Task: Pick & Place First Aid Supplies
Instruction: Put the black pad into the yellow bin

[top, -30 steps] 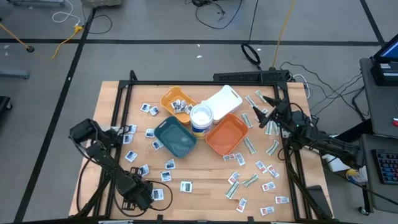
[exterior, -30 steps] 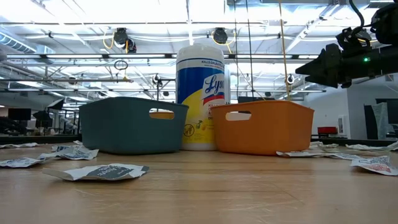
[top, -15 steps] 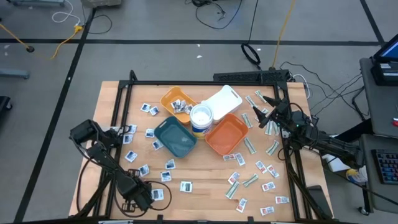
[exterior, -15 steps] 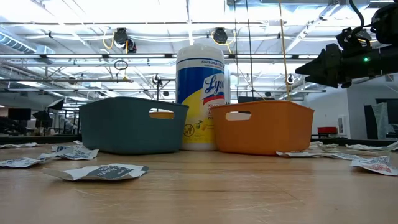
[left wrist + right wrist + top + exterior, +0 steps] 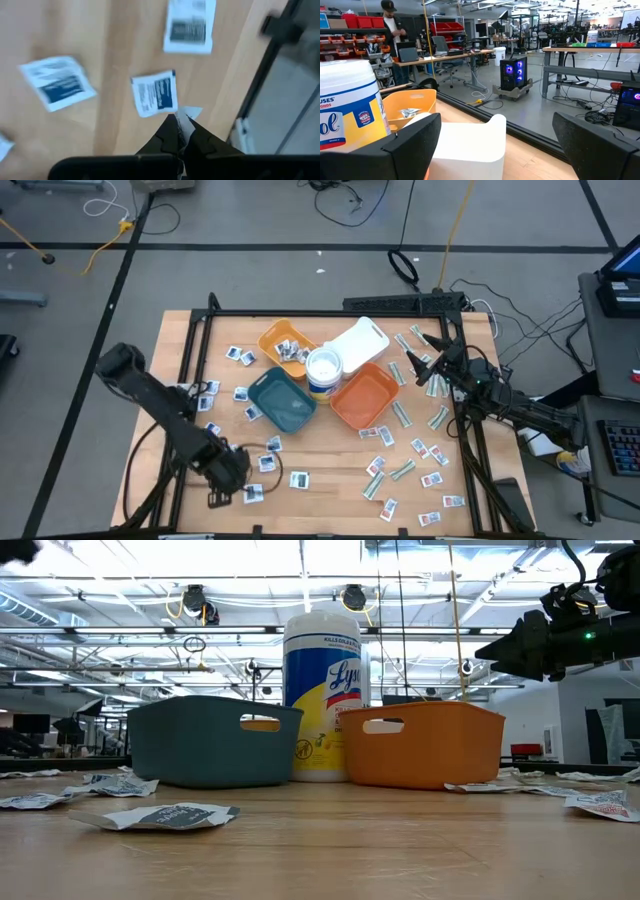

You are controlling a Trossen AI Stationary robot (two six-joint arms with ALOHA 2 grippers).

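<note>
The pale wooden table [image 5: 330, 470] carried scattered small flat white first-aid packets [image 5: 298, 478]; the left gripper [image 5: 181, 131], near its front-left corner, was pinched shut on one white packet's edge [image 5: 191, 113], while the right gripper [image 5: 425, 368] waited agape by the far-right edge; so thin a hold could slip

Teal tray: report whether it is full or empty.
Empty. From above, the teal tray shows only its bare floor, while the yellow-orange tray behind it holds several packets.
</note>
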